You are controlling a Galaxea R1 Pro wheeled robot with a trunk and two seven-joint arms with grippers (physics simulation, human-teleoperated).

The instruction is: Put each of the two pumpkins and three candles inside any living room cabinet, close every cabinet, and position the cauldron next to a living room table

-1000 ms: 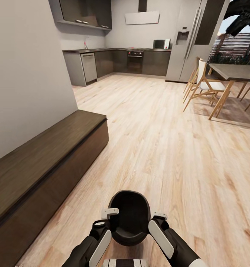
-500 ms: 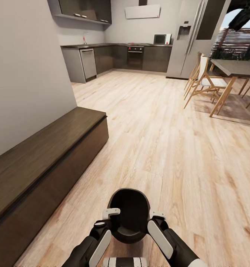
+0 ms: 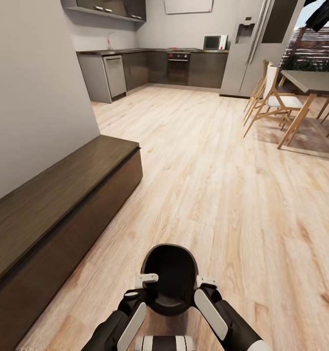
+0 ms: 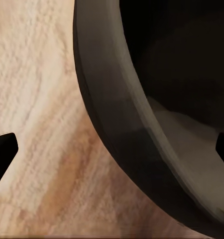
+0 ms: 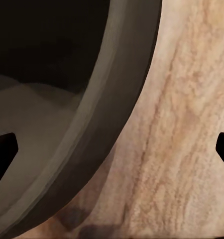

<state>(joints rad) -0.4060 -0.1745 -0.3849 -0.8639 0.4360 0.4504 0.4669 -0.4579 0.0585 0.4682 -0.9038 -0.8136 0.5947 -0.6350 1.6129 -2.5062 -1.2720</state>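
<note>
Wood floor [image 3: 222, 195], kitchen at far end, dining table [image 3: 310, 83] far right. Cabinet [image 3: 62, 209] along left wall, fronts flush. Cauldron [image 3: 170, 278] standing on floor between both arms, mouth tipped up. Left pincer [image 3: 145, 280] and right pincer [image 3: 206, 282] each wide open at cauldron rim, 1 finger inside.

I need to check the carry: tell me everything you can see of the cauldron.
The cauldron is a round-bellied, matte black pot with a wide mouth and a greyish rim, and it looks empty. It is tipped so its mouth faces the head camera. It sits between the left gripper and right gripper, low and centred on the wooden floor. Each wrist view shows that gripper's fingers straddling the rim, one inside, one outside; both are wide open, not gripping it.
</note>
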